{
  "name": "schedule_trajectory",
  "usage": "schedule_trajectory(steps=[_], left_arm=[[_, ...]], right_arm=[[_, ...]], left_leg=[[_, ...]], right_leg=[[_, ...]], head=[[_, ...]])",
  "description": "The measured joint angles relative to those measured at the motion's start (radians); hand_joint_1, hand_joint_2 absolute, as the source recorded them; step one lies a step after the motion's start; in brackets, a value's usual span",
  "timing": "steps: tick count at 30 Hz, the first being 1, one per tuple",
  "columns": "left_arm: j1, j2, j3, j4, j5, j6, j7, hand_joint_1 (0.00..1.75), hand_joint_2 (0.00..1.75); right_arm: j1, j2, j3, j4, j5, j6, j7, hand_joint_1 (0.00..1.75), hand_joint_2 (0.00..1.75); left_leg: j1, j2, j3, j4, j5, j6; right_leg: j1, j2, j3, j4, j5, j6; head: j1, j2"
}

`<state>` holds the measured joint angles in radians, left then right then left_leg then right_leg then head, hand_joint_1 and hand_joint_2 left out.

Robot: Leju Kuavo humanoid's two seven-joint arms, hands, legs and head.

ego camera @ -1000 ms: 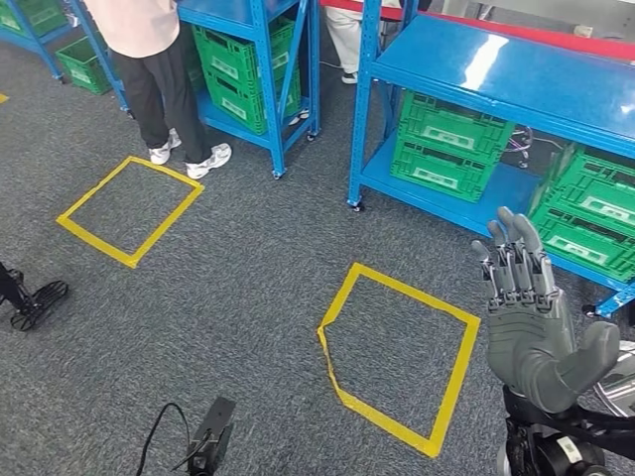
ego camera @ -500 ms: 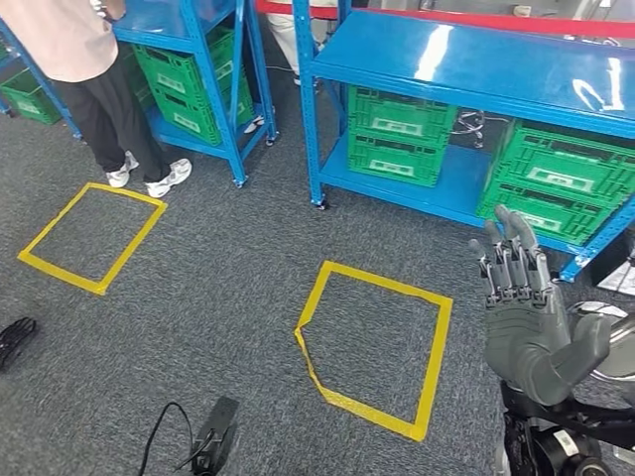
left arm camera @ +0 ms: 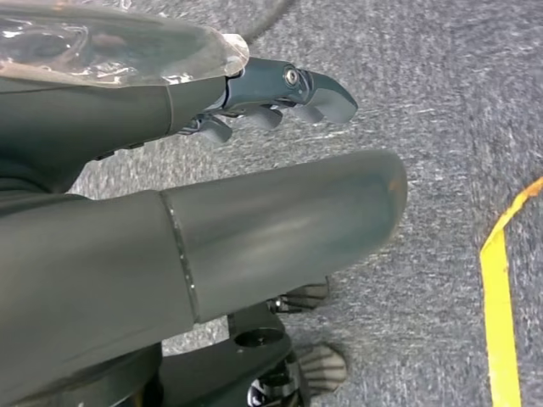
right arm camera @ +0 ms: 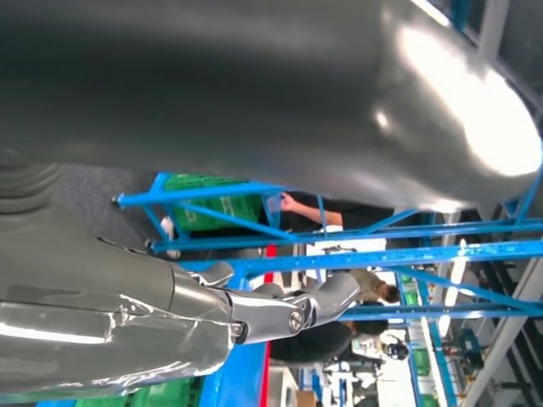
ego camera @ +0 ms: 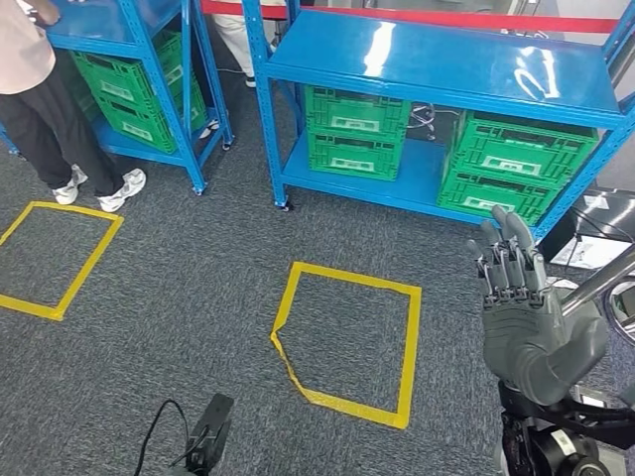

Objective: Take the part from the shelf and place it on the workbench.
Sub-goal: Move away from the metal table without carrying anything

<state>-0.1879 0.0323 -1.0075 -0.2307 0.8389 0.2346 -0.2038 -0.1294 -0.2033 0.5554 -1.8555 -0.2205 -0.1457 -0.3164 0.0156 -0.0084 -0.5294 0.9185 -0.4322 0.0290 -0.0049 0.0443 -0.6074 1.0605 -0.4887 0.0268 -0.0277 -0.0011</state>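
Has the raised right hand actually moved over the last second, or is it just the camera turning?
Just the camera turning. The right hand sits at nearly the same spot while the yellow floor square and blue shelf slide left, so the camera turned.

This is a warehouse or factory storage area. Blue metal shelf racks [ego camera: 442, 59] stand on grey carpet floor [ego camera: 194, 288] and carry green plastic crates [ego camera: 355, 129]. Yellow tape squares [ego camera: 348, 342] mark standing places on the floor.

Bright, even overhead light; white glare streaks the blue shelf top [ego camera: 449, 59]; head view sharp; both wrist views softly blurred close up.
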Motion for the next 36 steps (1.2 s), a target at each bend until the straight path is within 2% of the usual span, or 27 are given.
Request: schedule_trajectory(steps=[1, 2, 3, 4, 5, 7, 8, 9, 10, 12, 14, 16, 17, 18, 19, 20, 22, 23, 24, 25, 28, 29, 36], left_arm=[[0.001, 0.0, 0.0, 0.0, -0.001, 0.0, 0.0, 0.0, 0.0], [0.002, 0.001, 0.0, 0.0, -0.001, -0.001, 0.0, 0.0, 0.0], [0.002, 0.001, 0.0, 0.0, -0.001, -0.001, 0.0, 0.0, 0.0], [0.002, 0.001, 0.0, 0.0, -0.001, -0.001, 0.0, 0.0, 0.0], [0.002, 0.0, 0.0, 0.0, -0.001, -0.001, 0.0, 0.0, 0.0], [0.001, 0.0, 0.0, 0.0, -0.001, -0.001, 0.0, 0.0, 0.0], [0.001, 0.0, 0.0, 0.0, 0.0, -0.001, 0.0, 0.0, 0.0], [0.001, 0.0, 0.0, 0.0, 0.0, -0.001, -0.001, 0.0, 0.0], [0.001, 0.001, 0.0, 0.0, 0.001, -0.002, -0.001, 0.0, 0.0], [0.0, 0.001, 0.0, 0.0, 0.003, -0.002, -0.002, 0.0, 0.0], [-0.001, 0.001, 0.0, 0.0, 0.005, -0.002, -0.003, 0.0, 0.0], [0.001, 0.001, 0.0, 0.0, 0.006, -0.002, -0.004, 0.0, 0.0], [0.004, 0.001, 0.0, 0.0, 0.006, -0.002, -0.004, 0.0, 0.0], [0.006, 0.001, 0.0, 0.0, 0.006, -0.002, -0.004, 0.0, 0.0], [0.009, 0.001, 0.0, 0.0, 0.006, -0.002, -0.004, 0.0, 0.0], [0.01, 0.001, 0.0, 0.0, 0.006, -0.002, -0.004, 0.0, 0.0], [0.01, 0.002, 0.0, 0.0, 0.007, -0.002, -0.004, 0.0, 0.0], [0.009, 0.003, 0.0, 0.0, 0.007, -0.001, -0.004, 0.0, 0.0], [0.008, 0.003, 0.0, 0.0, 0.007, -0.001, -0.004, 0.0, 0.0], [0.008, 0.002, 0.0, 0.0, 0.008, -0.001, -0.004, 0.0, 0.0], [0.01, -0.001, 0.0, 0.0, 0.008, 0.0, -0.004, 0.0, 0.0], [0.011, -0.001, 0.0, 0.0, 0.008, 0.0, -0.004, 0.0, 0.0], [0.012, -0.003, 0.0, 0.0, 0.008, 0.001, -0.004, 0.0, 0.0]], right_arm=[[-0.001, 0.0, 0.0, 0.001, 0.0, 0.0, 0.0, 0.0, 0.0], [-0.001, 0.0, 0.0, 0.002, 0.0, 0.0, 0.0, 0.0, 0.0], [0.0, 0.0, 0.0, 0.003, -0.001, 0.0, 0.0, 0.0, 0.0], [0.0, 0.0, 0.001, 0.004, -0.001, 0.0, 0.0, 0.0, 0.0], [0.0, 0.0, 0.001, 0.006, -0.002, 0.001, 0.0, 0.0, 0.0], [-0.001, 0.0, 0.001, 0.007, -0.002, 0.001, 0.0, 0.0, 0.0], [-0.002, 0.0, 0.001, 0.008, -0.002, 0.001, 0.0, 0.0, 0.0], [-0.004, 0.0, 0.001, 0.008, -0.003, 0.001, 0.0, 0.0, 0.0], [-0.005, 0.0, 0.001, 0.009, -0.003, 0.001, 0.0, 0.0, 0.0], [-0.005, 0.0, 0.001, 0.009, -0.004, 0.002, -0.001, 0.0, 0.0], [-0.008, -0.001, 0.001, 0.01, -0.006, 0.003, -0.001, 0.0, 0.0], [-0.011, 0.0, 0.002, 0.01, -0.007, 0.004, -0.001, 0.0, 0.0], [-0.011, 0.0, 0.002, 0.011, -0.007, 0.004, -0.001, 0.0, 0.0], [-0.011, 0.0, 0.002, 0.013, -0.007, 0.004, -0.001, 0.0, 0.0], [-0.011, 0.0, 0.003, 0.014, -0.008, 0.004, -0.001, 0.0, 0.0], [-0.011, 0.0, 0.003, 0.016, -0.01, 0.004, -0.002, 0.0, 0.0], [-0.011, 0.0, 0.004, 0.017, -0.014, 0.003, -0.005, 0.0, 0.0], [-0.012, -0.001, 0.004, 0.017, -0.015, 0.002, -0.008, 0.0, 0.0], [-0.012, 0.0, 0.004, 0.017, -0.016, 0.001, -0.011, 0.0, 0.0], [-0.013, -0.001, 0.004, 0.017, -0.016, 0.0, -0.012, 0.0, 0.0], [-0.014, -0.001, 0.004, 0.018, -0.016, -0.001, -0.013, 0.0, 0.0], [-0.013, -0.001, 0.004, 0.018, -0.016, -0.001, -0.013, 0.0, 0.0], [-0.015, -0.001, 0.007, 0.026, -0.016, -0.002, -0.013, 0.0, 0.0]], left_leg=[[-0.001, 0.01, 0.0, -0.001, -0.001, 0.003], [-0.002, 0.02, 0.0, 0.0, -0.002, 0.004], [-0.002, 0.03, 0.001, 0.0, -0.003, 0.004], [-0.002, 0.04, 0.002, 0.001, -0.004, 0.003], [-0.001, 0.048, 0.004, 0.003, -0.007, 0.001], [-0.002, 0.062, 0.008, 0.008, -0.014, -0.007], [-0.004, 0.068, 0.009, 0.013, -0.018, -0.012], [-0.007, 0.074, 0.009, 0.016, -0.021, -0.017], [-0.01, 0.081, 0.01, 0.018, -0.022, -0.022], [-0.008, 0.091, 0.012, 0.02, -0.026, -0.031], [-0.003, 0.066, -0.002, 0.059, -0.056, -0.041], [-0.001, 0.028, -0.061, 0.189, -0.124, -0.047], [-0.001, 0.02, -0.099, 0.265, -0.156, -0.049], [-0.001, 0.017, -0.129, 0.321, -0.171, -0.049], [-0.001, 0.016, -0.141, 0.337, -0.165, -0.048], [-0.001, 0.015, -0.132, 0.309, -0.138, -0.045], [-0.002, 0.009, -0.07, 0.163, -0.059, -0.037], [-0.003, 0.005, -0.041, 0.093, -0.03, -0.033], [-0.004, 0.001, -0.022, 0.047, -0.013, -0.029], [-0.004, -0.002, -0.015, 0.026, -0.009, -0.028], [-0.005, -0.002, -0.015, 0.021, -0.008, -0.029], [-0.007, -0.002, -0.014, 0.021, -0.008, -0.028], [-0.011, -0.003, -0.016, 0.023, -0.01, -0.019]], right_leg=[[-0.001, -0.019, -0.035, 0.074, -0.037, 0.004], [-0.003, -0.028, -0.067, 0.144, -0.066, 0.007], [-0.006, -0.033, -0.087, 0.189, -0.078, 0.01], [-0.008, -0.036, -0.088, 0.194, -0.069, 0.013], [-0.011, -0.041, -0.068, 0.156, -0.042, 0.014], [-0.012, -0.071, 0.01, 0.008, 0.025, 0.014], [-0.01, -0.085, 0.04, -0.053, 0.045, 0.009], [-0.007, -0.095, 0.056, -0.089, 0.053, 0.004], [-0.004, -0.095, 0.059, -0.1, 0.05, -0.002], [-0.004, -0.075, 0.056, -0.103, 0.053, -0.015], [-0.008, -0.059, 0.057, -0.108, 0.058, -0.026], [-0.011, -0.044, 0.056, -0.11, 0.061, -0.033], [-0.011, -0.037, 0.055, -0.11, 0.061, -0.035], [-0.01, -0.029, 0.055, -0.109, 0.061, -0.035], [-0.01, -0.022, 0.055, -0.109, 0.061, -0.036], [-0.01, -0.015, 0.056, -0.109, 0.061, -0.036], [-0.01, -0.003, 0.059, -0.109, 0.06, -0.034], [-0.008, 0.001, 0.059, -0.108, 0.059, -0.032], [-0.006, 0.004, 0.059, -0.107, 0.058, -0.028], [-0.003, 0.005, 0.057, -0.105, 0.054, -0.027], [0.0, 0.003, 0.058, -0.104, 0.047, -0.04], [-0.002, 0.002, 0.059, -0.106, 0.05, -0.041], [-0.005, 0.001, 0.064, -0.117, 0.056, -0.022]], head=[[0.003, 0.0], [0.004, 0.0], [0.004, 0.0], [0.004, 0.0], [0.004, 0.0], [0.006, 0.0], [0.007, 0.0], [0.006, 0.0], [0.005, 0.0], [0.003, 0.0], [0.0, 0.0], [-0.007, 0.0], [-0.009, 0.0], [-0.011, 0.0], [-0.012, 0.0], [-0.014, 0.0], [-0.019, 0.0], [-0.022, 0.0], [-0.022, 0.0], [-0.021, 0.0], [-0.012, 0.0], [-0.009, 0.0], [-0.005, 0.0]])
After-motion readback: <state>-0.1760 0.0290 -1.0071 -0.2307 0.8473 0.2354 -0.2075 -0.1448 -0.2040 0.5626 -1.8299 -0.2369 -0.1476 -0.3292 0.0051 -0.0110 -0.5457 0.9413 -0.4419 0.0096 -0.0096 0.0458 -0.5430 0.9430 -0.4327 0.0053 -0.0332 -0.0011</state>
